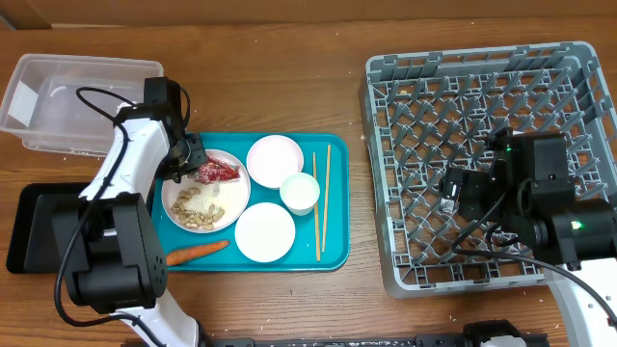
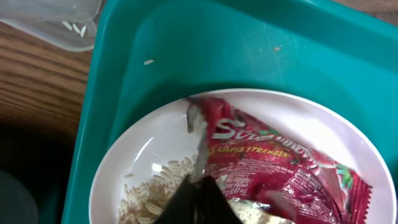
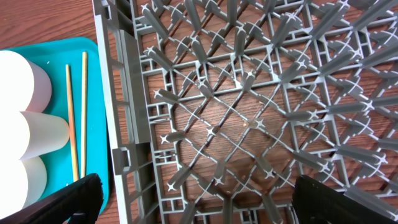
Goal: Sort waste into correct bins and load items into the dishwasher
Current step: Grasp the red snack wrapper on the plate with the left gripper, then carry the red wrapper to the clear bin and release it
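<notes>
One arm has it: the left gripper (image 2: pixel 196 186), fingers pinched narrow on the edge of the red wrapper (image 2: pixel 267 162), which trails toward 4 o'clock across its plate (image 2: pixel 149 149). The right gripper (image 3: pixel 199 199) gapes wide over the grey rack (image 1: pixel 381 145), well apart.

Overhead straight down on whole table (image 1: pixel 289 106), left wrist close over plate (image 2: pixel 155 140), right wrist over rack (image 3: pixel 127 87), both catching tray (image 2: pixel 186 56).

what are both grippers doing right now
left gripper: fingers closed, pinching the red snack wrapper on the plate.
right gripper: open, empty, above the dish rack.
</notes>
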Robot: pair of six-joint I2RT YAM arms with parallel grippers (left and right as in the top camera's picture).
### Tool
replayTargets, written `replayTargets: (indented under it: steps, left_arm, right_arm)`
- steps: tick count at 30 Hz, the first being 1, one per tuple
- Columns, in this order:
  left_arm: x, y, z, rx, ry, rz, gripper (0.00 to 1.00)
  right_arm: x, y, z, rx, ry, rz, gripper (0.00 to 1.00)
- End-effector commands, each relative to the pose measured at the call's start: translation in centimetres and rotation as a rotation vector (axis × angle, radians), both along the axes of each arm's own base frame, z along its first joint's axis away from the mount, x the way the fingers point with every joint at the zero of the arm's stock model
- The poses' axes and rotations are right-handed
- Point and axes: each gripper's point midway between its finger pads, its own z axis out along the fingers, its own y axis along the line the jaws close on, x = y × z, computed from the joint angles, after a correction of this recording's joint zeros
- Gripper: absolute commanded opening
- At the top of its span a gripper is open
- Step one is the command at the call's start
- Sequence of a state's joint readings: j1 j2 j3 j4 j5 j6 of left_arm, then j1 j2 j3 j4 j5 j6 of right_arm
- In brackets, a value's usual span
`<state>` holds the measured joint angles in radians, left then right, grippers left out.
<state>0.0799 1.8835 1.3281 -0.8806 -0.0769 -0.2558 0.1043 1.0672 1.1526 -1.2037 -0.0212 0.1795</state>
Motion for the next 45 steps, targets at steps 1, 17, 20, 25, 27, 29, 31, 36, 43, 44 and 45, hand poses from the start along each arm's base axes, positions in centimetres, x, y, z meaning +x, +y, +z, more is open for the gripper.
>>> replayTargets:
  steps: [1, 17, 20, 25, 27, 29, 31, 36, 43, 44, 45]
  left_arm:
    - [0.7, 0.4, 1.6, 0.015, -0.032, 0.001, 0.04]
    - [3.5, 5.3, 19.1, 0.207, -0.45, 0.109, 0.04]
    - [4.1, 7.1, 19.6, 0.256, -0.488, 0.149, 0.04]
    - [5.0, 10.0, 18.5, 0.329, -0.479, 0.214, 0.04]
    - [5.6, 10.7, 17.7, 0.329, -0.476, 0.225, 0.07]
    - [6.1, 11.3, 17.1, 0.332, -0.474, 0.235, 0.19]
    - [6.4, 11.5, 16.6, 0.329, -0.474, 0.239, 0.52]
    - [6.6, 9.5, 16.1, 0.25, -0.463, 0.186, 0.77]
    - [5.5, -0.8, 16.0, -0.062, -0.42, -0.046, 0.76]
    - [5.2, -3.0, 16.0, -0.109, -0.41, -0.099, 0.77]
    - [4.8, -4.8, 15.9, -0.145, -0.392, -0.145, 0.77]
  right_arm:
    - [0.4, -0.2, 1.2, -0.001, -0.039, -0.007, 1.0]
    - [0.4, -0.3, 1.2, -0.007, -0.04, -0.011, 1.0]
    - [0.4, -0.3, 1.2, -0.007, -0.04, -0.011, 1.0]
    - [0.4, -0.3, 1.2, -0.008, -0.04, -0.011, 1.0]
    - [0.4, -0.3, 1.2, -0.008, -0.04, -0.011, 1.0]
    - [0.4, -0.3, 1.2, -0.008, -0.04, -0.011, 1.0]
    - [0.4, -0.3, 1.2, -0.008, -0.039, -0.011, 1.0]
    - [0.3, -0.3, 1.2, -0.008, -0.037, -0.011, 1.0]
    - [0.3, -0.3, 1.2, -0.008, -0.037, -0.011, 1.0]
    - [0.3, -0.3, 1.2, -0.008, -0.037, -0.011, 1.0]
    - [0.3, -0.4, 1.2, -0.011, -0.037, -0.012, 1.0]
